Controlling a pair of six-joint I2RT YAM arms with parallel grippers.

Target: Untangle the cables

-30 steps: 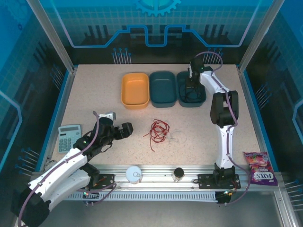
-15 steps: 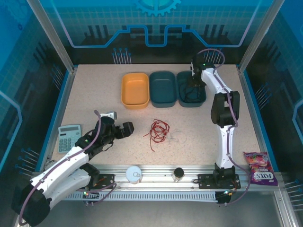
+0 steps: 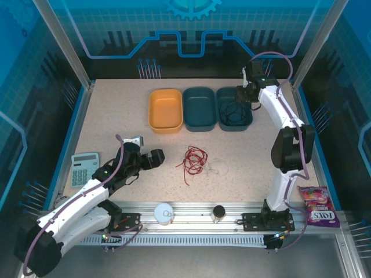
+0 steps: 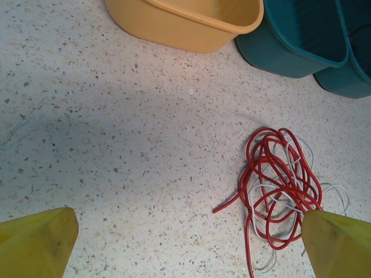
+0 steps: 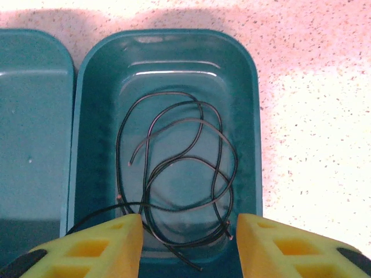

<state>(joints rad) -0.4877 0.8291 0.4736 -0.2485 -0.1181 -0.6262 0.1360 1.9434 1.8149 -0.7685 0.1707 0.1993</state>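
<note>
Black cable (image 5: 174, 159) is lying loose in the rightmost teal bin (image 5: 253, 116), upper right of the overhead view. The right gripper (image 5: 188, 246) hangs over it, fingers partway apart and gripping nothing. Red cable (image 4: 278, 179) sits lower right of the left wrist view, and a pale white cable (image 4: 341, 191) looks threaded through it. The left gripper (image 4: 188, 240) is spread wide and empty.

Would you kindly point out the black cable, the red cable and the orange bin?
black cable (image 5: 199, 120), right wrist view, where two loops cross.
red cable (image 4: 268, 134), left wrist view, top loop of bundle.
orange bin (image 3: 166, 110), top external view, its bare floor.
</note>
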